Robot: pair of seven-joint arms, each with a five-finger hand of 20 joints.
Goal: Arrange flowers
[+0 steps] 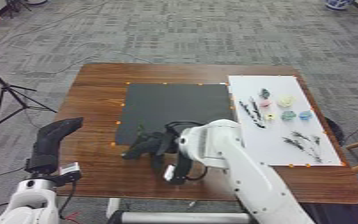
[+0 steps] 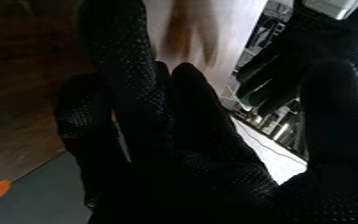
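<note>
The small flower heads and dark stems lay loose on the white sheet, while a small green piece showed by the near-left part of the black mat, so the arranging looked barely begun, with most pieces left to place. Just beside that green piece, the right hand was open, fingers fairly straight and thumb apart, nothing visible in its grasp; the left hand was open and empty, over the table's left side.

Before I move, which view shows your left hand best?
The head view: it shows the left hand unobstructed, left of the black mat. The right wrist view shows it farther off, partly behind the right hand.
</note>
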